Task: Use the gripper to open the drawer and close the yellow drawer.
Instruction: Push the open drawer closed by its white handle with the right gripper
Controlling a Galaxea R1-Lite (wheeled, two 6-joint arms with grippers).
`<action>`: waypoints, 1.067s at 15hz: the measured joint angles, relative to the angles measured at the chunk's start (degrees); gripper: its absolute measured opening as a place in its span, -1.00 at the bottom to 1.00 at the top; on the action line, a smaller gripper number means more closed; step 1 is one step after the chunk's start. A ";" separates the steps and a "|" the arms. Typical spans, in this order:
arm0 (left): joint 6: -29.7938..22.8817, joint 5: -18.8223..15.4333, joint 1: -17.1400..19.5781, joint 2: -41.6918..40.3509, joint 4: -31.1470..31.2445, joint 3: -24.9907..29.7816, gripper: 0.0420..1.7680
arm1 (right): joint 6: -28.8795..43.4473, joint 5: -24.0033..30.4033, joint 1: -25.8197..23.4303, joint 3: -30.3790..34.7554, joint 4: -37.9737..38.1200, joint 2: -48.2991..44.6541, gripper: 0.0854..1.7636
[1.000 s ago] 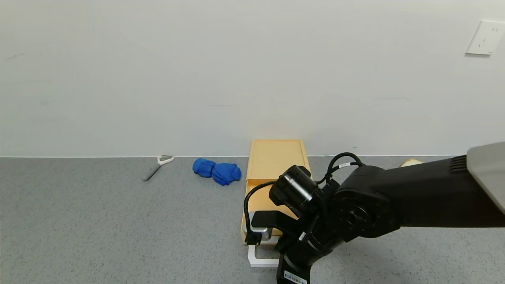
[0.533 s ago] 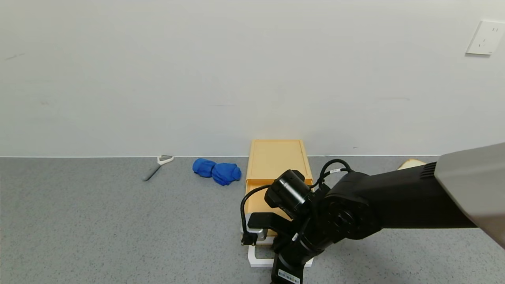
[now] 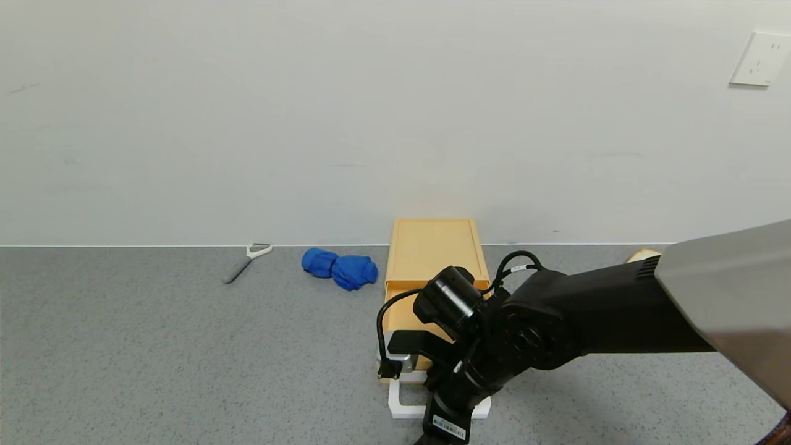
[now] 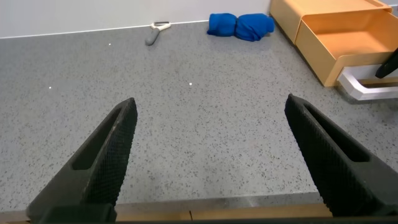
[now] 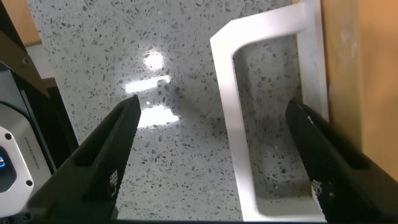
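Drawer (image 3: 426, 272) sits against the wall on the grey counter (image 3: 154, 346), tray slid part-way out, white handle (image 5: 239, 124) forward. Right gripper (image 5: 211, 155) hovers over that handle, fingers spread, touching nothing. Left gripper (image 4: 211, 155) waits apart, also spread

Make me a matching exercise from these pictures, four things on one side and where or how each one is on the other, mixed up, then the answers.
1. drawer
2. blue cloth
3. peeler
4. right gripper

A. farthest toward the robot's left, near the wall
B. fingers spread, over the white handle
C. slid partway out of its yellow box
D. crumpled beside the box

Pairs: 1-C, 2-D, 3-A, 4-B
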 joint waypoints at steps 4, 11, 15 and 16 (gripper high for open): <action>-0.02 0.00 -0.02 0.00 0.00 0.00 0.94 | -0.27 0.00 -0.89 -0.98 0.18 0.67 0.94; 0.00 0.00 0.00 0.00 -0.02 0.00 0.94 | -1.26 -0.11 -2.35 -3.01 0.63 1.60 0.94; 0.00 -0.02 -0.02 0.00 0.00 0.00 0.94 | -2.15 -1.87 -3.18 -4.06 0.83 1.79 0.94; 0.00 0.00 0.00 0.00 0.00 0.00 0.94 | -2.15 -1.88 -3.34 -4.23 0.79 1.83 0.94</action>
